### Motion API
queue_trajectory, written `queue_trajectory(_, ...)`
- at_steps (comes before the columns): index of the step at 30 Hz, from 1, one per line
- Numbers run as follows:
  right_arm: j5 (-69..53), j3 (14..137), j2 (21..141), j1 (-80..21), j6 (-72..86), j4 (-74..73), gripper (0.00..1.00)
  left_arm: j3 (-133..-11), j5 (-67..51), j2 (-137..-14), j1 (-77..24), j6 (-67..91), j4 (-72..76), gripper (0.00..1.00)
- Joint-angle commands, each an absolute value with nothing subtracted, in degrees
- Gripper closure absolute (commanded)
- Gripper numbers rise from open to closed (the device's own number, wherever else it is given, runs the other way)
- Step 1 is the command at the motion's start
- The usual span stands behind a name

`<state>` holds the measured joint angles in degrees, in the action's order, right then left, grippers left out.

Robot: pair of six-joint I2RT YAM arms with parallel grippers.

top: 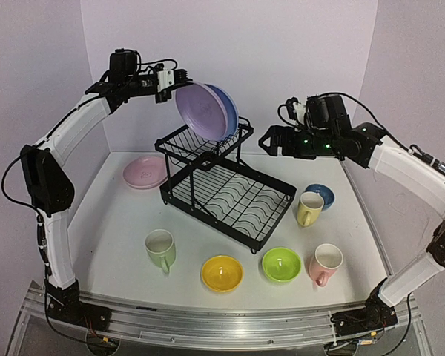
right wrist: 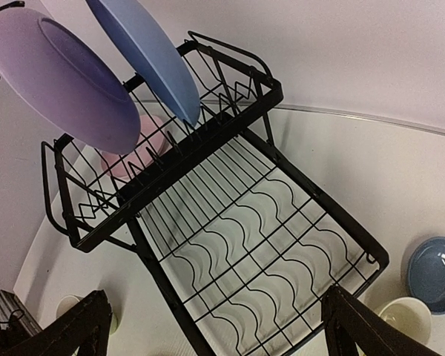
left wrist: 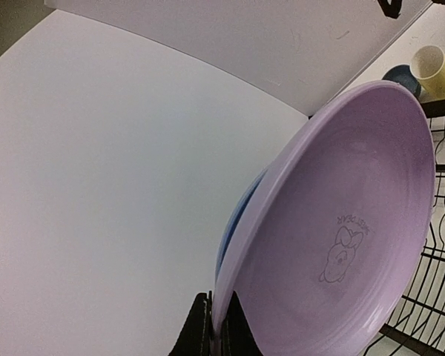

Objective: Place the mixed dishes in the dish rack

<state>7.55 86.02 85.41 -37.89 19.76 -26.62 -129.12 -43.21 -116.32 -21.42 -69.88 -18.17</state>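
The black wire dish rack (top: 230,185) stands mid-table. A blue plate (top: 228,110) stands on edge in its upper shelf (right wrist: 170,156). My left gripper (top: 170,78) is shut on the rim of the lavender plate (top: 200,111), holding it upright over the upper shelf, just left of the blue plate; it fills the left wrist view (left wrist: 341,230), my fingers (left wrist: 201,330) pinching its edge. My right gripper (top: 271,141) is open and empty above the rack's right side, over the lower tray (right wrist: 267,245). The pink plate (top: 144,172) lies left of the rack.
In front of the rack stand a light green mug (top: 161,248), a yellow bowl (top: 222,273), a lime bowl (top: 281,264) and a pink mug (top: 326,263). To its right stand a yellow mug (top: 309,208) and a blue bowl (top: 322,194). White walls close the back and sides.
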Motion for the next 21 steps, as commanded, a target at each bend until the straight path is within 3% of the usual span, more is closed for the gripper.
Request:
queue_trajectory(1, 7.7, 85.5, 84.7, -37.6, 19.8, -25.3, 0.04, -129.9, -43.5, -116.9, -21.9, -71.9, -17.2, 1.00)
queue_trajectory(21, 8.2, 85.2, 84.0, -37.6, 19.2, -25.1, 0.04, -122.4, -41.2, -116.2, -22.5, -74.8, -17.2, 1.00)
